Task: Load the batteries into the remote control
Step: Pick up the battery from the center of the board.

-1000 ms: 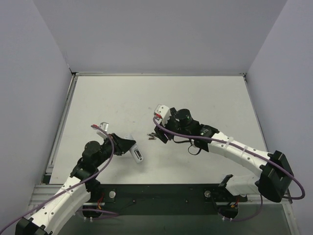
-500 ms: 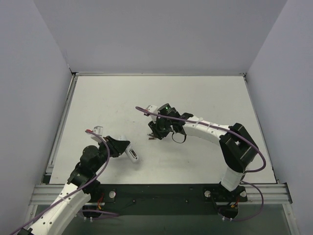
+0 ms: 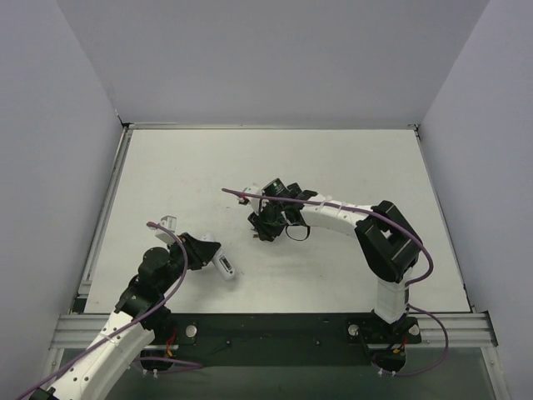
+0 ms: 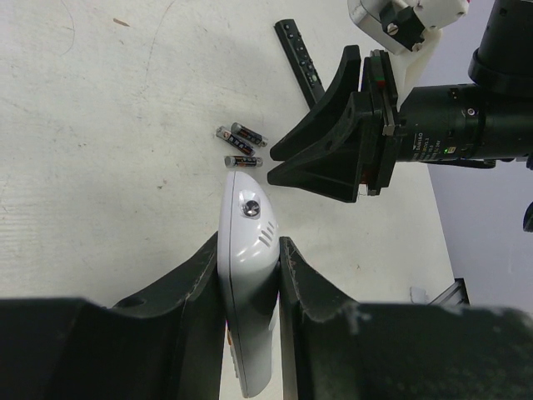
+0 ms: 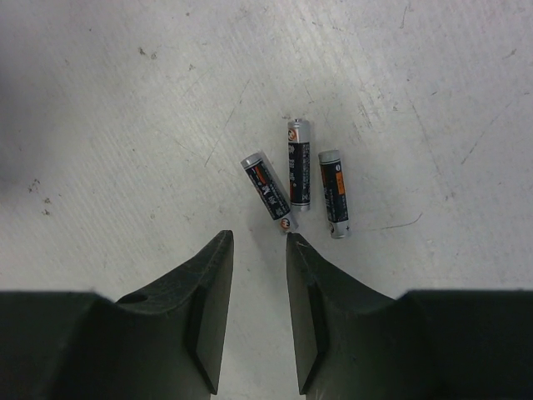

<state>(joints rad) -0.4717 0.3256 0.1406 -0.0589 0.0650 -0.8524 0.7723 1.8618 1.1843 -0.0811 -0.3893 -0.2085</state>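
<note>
While the three batteries [image 5: 298, 162] lie loose and close together on the table [image 5: 125, 100], the right gripper [image 5: 259, 242] has swung in just short of them, jaws narrowed to a slim, empty gap, so pickup looks next. Nearby, the left gripper [image 4: 248, 243] clamps the remote [image 4: 246, 208].

I see a slim white remote [image 4: 298, 57] held in the left gripper above the white tabletop [image 3: 333, 158], whose surface carries fine scratches and dark specks. Plain pale grey walls [image 3: 275, 58] enclose its far, left and right sides.
</note>
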